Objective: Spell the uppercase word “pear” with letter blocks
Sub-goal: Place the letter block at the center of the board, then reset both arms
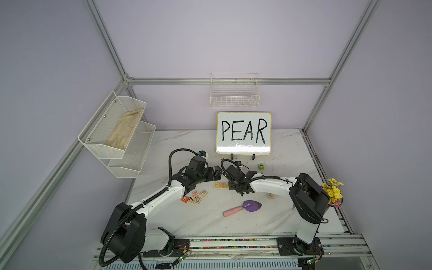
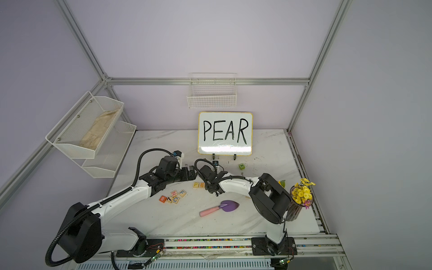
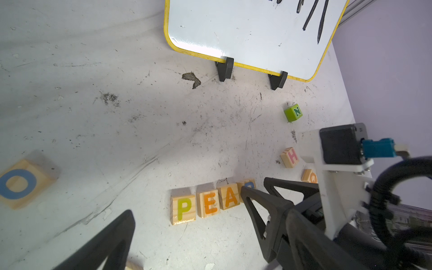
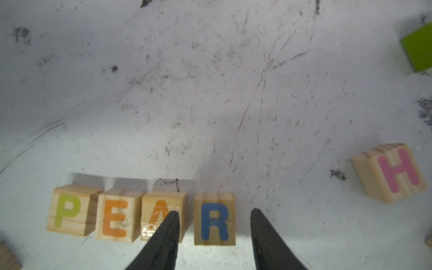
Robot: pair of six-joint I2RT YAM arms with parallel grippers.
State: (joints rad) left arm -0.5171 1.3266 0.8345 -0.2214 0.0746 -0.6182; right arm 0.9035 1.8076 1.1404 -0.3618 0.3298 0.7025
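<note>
Wooden R block (image 4: 214, 218) lies between parted jaws of the right gripper (image 4: 214, 210).

A: Light OK?
B: Yep, bright, even, soft, prob. from overhead. Glare strip low on the whiteboard (image 1: 244, 133) (image 2: 225, 133) in both top views.
A: Shadows?
B: Short soft ones behind the letter blocks (image 4: 114, 215), right wrist view.
A: Focus?
B: Top views sharp, corners stretched. O block (image 3: 19, 184) blurry, left wrist view.

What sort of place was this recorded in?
Probably a lab robot cell, not a home: aluminium frame around plain lilac walls, two robot arms bolted to a rail beside a scuffed table, whiteboard prompt reading PEAR.
</note>
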